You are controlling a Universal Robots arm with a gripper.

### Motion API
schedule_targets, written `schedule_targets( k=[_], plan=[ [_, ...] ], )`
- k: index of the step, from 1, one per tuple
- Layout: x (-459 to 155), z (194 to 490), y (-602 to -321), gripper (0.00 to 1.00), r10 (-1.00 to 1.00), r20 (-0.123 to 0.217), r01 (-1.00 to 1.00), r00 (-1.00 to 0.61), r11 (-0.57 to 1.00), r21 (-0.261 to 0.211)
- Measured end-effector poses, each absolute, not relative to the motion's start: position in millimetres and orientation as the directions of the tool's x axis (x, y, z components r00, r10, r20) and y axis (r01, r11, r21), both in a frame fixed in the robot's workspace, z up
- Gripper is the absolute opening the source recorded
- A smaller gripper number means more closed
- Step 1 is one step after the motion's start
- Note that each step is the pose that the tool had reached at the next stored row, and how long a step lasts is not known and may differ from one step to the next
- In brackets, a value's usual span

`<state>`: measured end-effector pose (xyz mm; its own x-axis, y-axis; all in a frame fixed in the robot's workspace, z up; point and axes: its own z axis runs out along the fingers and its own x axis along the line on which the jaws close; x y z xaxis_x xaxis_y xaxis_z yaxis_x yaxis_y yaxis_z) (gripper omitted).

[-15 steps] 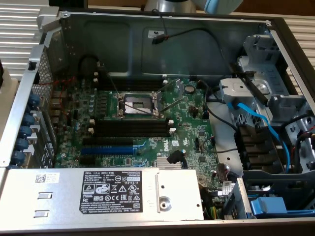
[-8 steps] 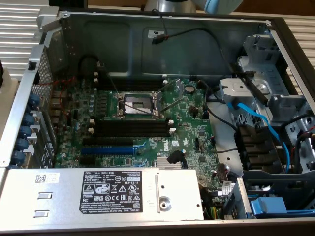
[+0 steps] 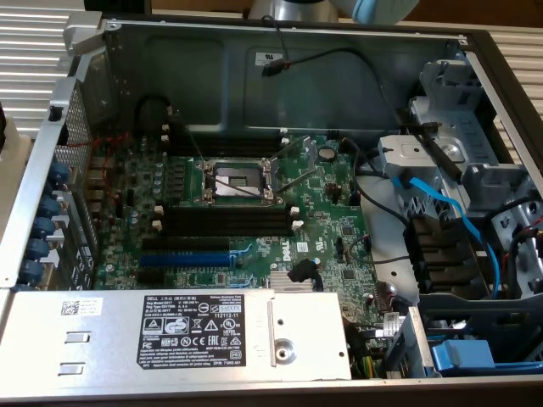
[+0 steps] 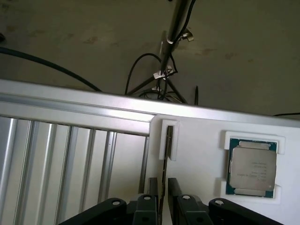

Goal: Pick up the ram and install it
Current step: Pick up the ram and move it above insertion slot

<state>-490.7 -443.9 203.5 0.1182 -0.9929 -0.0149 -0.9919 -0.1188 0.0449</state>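
Ram (image 4: 164, 159) edge-on, between fingers (image 4: 175, 188)

arm (image 3: 305, 7): grey, light-blue cap | jaws: black, round pivots

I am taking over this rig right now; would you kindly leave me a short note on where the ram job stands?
Hand: down at the ram, which runs edge-on into it. I cannot confirm a grip from the wrist view.
Ram: standing in its white holder, beside a processor chip in the same white tray.
Done: hand positioned at the ram, nothing more.
Left: ram not yet lifted out and not yet installed. The black memory slots on the motherboard look empty.
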Motion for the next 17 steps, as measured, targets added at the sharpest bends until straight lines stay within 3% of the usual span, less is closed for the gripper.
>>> schedule_targets(
  k=[17],
  plan=[
    [-487.4,203.2,-443.1,0.23,-0.991,-0.015,-0.99,0.134,-0.134,0.045]
  ],
)
